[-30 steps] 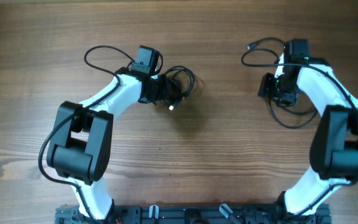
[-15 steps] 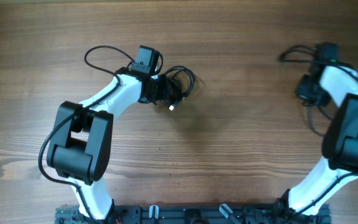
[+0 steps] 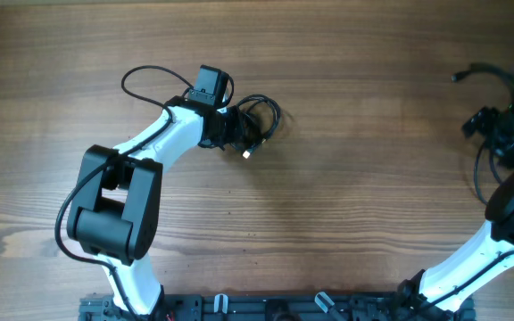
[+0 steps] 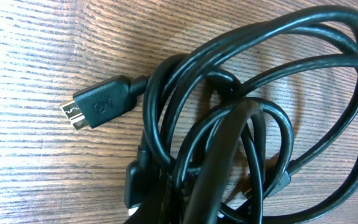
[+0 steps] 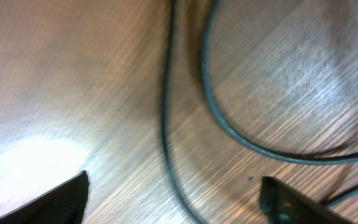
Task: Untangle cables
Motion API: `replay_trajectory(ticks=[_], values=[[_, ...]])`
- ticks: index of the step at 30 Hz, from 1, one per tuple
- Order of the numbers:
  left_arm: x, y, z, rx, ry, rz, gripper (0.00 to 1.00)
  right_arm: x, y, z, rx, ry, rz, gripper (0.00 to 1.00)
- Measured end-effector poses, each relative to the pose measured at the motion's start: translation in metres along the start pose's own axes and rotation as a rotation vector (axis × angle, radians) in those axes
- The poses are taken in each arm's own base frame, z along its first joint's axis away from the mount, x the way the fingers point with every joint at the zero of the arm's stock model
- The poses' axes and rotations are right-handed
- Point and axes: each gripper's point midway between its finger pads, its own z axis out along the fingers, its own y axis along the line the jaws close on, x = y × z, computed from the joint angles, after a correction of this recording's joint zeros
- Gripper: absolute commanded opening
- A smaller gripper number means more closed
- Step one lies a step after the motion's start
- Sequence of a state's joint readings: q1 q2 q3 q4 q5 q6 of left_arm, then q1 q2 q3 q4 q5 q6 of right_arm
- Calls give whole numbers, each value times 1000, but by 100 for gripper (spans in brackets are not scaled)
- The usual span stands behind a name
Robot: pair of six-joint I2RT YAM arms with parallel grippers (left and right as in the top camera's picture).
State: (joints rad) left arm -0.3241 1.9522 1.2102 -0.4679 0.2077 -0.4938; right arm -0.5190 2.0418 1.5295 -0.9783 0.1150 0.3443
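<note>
Right arm has swung out to the right edge of the overhead view since a second ago, and the thin loop under it went along. Left side unchanged.

Left gripper (image 3: 233,131): low over the brown wood-grain table (image 3: 355,223), nose into the knotted bundle of thin black cables (image 3: 263,116). The bundle lies just right of the gripper tip, touching it. In the left wrist view the coils wrap around a dark finger (image 4: 219,162) rising from bottom centre, with loops over it and on both sides. Jaws clamped on a strand or just buried in the coils: cannot tell. The flat black plug with metal tip (image 4: 97,107) sticks out of the bundle to the left in that view, flat on the wood, clear of the finger.

Right gripper (image 3: 492,134): far right edge. The right wrist view is blurred. Two dark fingertips (image 5: 59,198) sit in the bottom corners, spread wide, nothing pinched. Loose thin black cable strands (image 5: 166,118) cross the wood ahead of the tips, in line with the gap, one near-straight and one curved. Overhead shows a thin black loop (image 3: 477,178) just below this gripper.
</note>
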Motion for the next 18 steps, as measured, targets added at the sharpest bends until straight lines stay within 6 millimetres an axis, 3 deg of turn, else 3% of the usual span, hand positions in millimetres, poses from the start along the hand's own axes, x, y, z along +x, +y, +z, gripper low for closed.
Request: replay_trajectory(ticks=[2,8,10,13,15,16,18], values=[[0,0,0,1,0,0,4,-7,16,-17,-61,-11,-11,100],[0,-12,-1,70,12,40,4,9,57,-25,-262,62,-35,100],[3,-20,-2,116,28,67,4,3,65,-27,-305,37,-37,100],[6,-32,-3,185,49,108,4,-23,79,-32,-370,-68,-43,100],[9,-41,-5,235,63,127,12,-38,86,-36,-399,-130,-46,100],[10,-44,-6,256,70,134,20,-47,89,-39,-416,-169,-49,100],[16,-55,-10,323,102,145,53,-63,96,-45,-445,-240,-53,100]])
